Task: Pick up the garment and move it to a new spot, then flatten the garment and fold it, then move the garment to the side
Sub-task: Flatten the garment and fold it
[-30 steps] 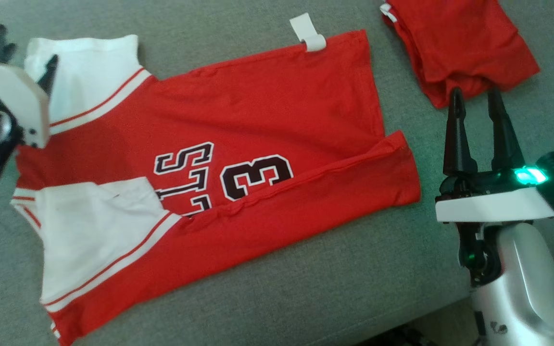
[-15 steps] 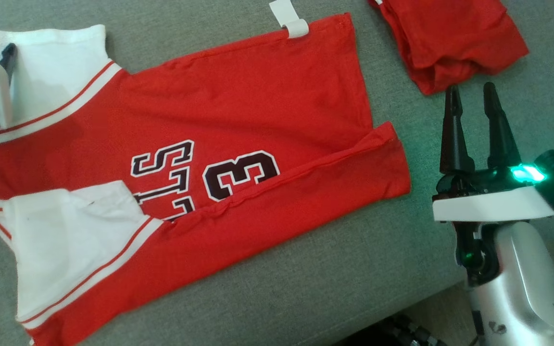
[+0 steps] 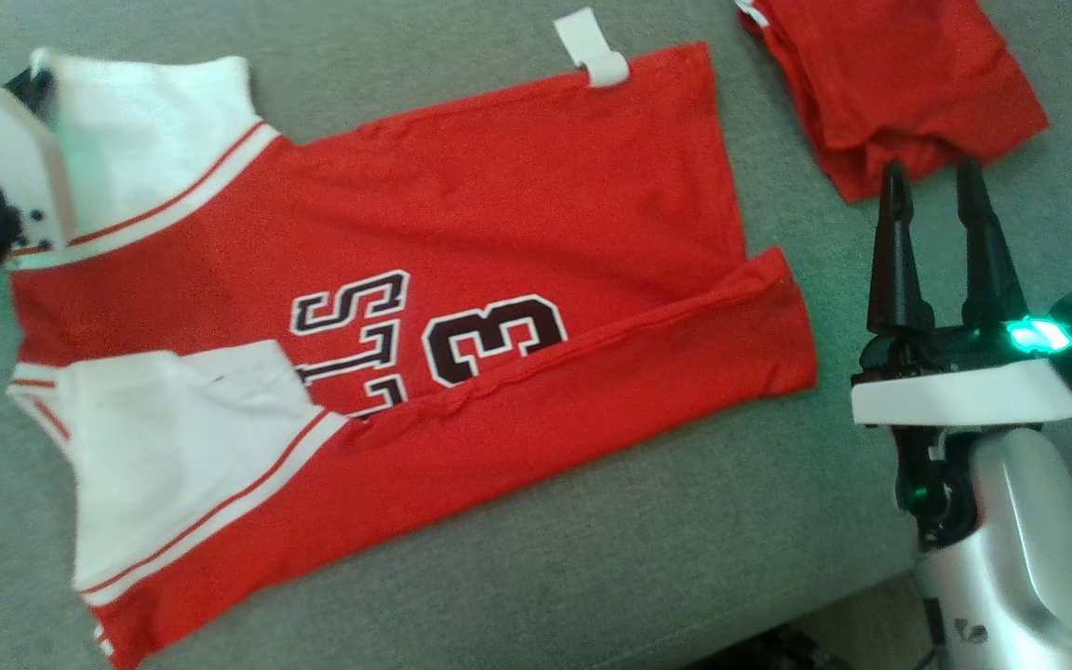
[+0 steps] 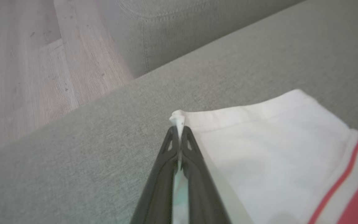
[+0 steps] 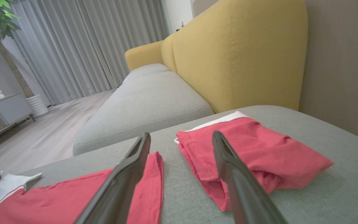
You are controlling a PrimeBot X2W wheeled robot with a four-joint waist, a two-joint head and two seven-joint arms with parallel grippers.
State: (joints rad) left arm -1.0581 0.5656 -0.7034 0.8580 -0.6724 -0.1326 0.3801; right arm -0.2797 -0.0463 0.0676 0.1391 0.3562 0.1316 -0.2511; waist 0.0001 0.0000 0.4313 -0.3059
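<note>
The garment [image 3: 517,214] is a red jersey with white sleeves and dark lettering. It lies spread on the grey sofa seat [image 3: 685,558], with its near long edge folded over. My left gripper [image 4: 179,132] is shut on the far corner of the white sleeve [image 4: 259,140], and a small tuft of cloth sticks out past the tips. In the head view that gripper [image 3: 29,84] sits at the top left, over the same sleeve. My right gripper [image 3: 931,177] stands open to the right of the jersey, holding nothing. In its own wrist view the right gripper [image 5: 181,137] also stands open.
A second red garment [image 3: 890,84] lies folded at the back right, just beyond my right fingertips. A yellow backrest [image 5: 238,53] rises behind it. The seat's front edge runs at the lower right of the head view, and wooden floor [image 4: 26,62] lies past the left end.
My left gripper has closed on the white sleeve corner. The head camera has shifted, so the whole picture has slid. The right gripper has stayed open in place.
</note>
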